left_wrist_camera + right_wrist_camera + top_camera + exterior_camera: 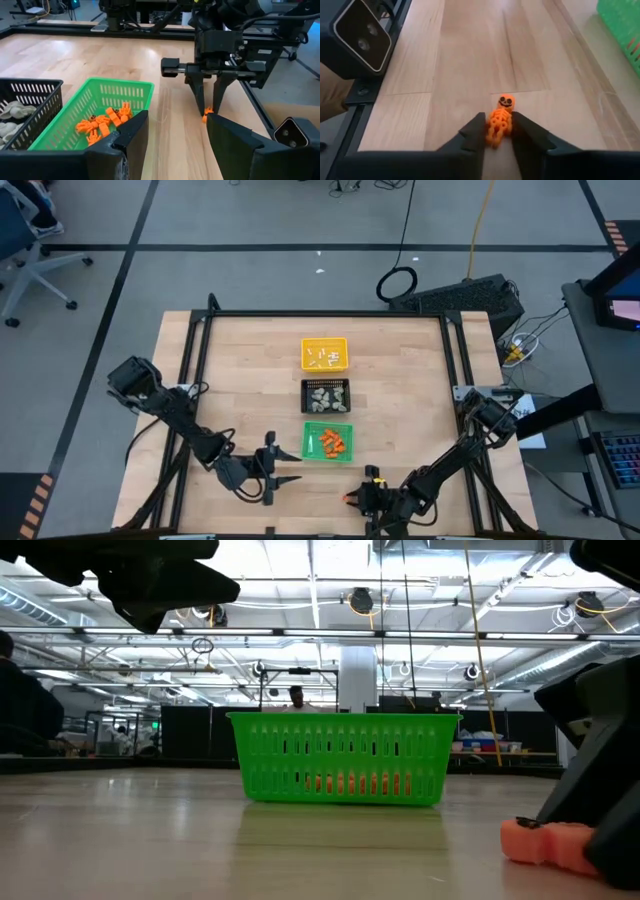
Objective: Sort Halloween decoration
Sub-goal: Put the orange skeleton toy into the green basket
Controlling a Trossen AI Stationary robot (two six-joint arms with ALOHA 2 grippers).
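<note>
Now my right gripper [499, 131] is clamped on an orange skeleton [500, 121], head poking fwd past my tips. Left gripper [172, 127] waits w/ jaws apart, green tray [85, 107] beside it.

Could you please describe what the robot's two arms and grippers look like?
Both arms are dark, jointed links with cables running along them. The left gripper and right gripper each have two tapered black fingers on a boxy black body. A grey, two-lens camera housing sits nearby.
</note>
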